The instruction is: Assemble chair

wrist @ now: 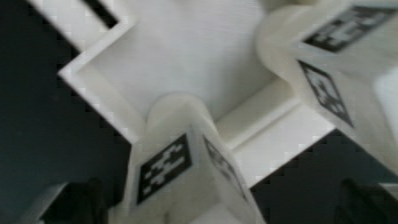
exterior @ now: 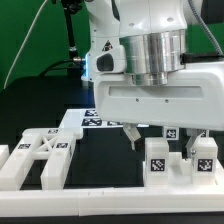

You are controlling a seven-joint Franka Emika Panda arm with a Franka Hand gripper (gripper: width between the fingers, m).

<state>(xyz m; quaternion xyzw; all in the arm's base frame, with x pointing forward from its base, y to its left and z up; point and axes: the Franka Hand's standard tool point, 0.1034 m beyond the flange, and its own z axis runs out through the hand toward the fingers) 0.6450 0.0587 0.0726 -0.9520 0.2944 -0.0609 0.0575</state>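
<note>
Front rail point(exterior: 100, 203) is lying nearest. Behind it the chair pieces are sitting on the table: cross-braced slab point(exterior: 40, 158) at the exterior view's left, two tagged blocks point(exterior: 203, 155) at its right. Gripper point(exterior: 158, 142) is hanging over those blocks with fingers apart, and the marker board point(exterior: 95, 120) is lying farther back.

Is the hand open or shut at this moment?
Open: the hand has its fingertips far apart, clear of the chair part between them.
</note>
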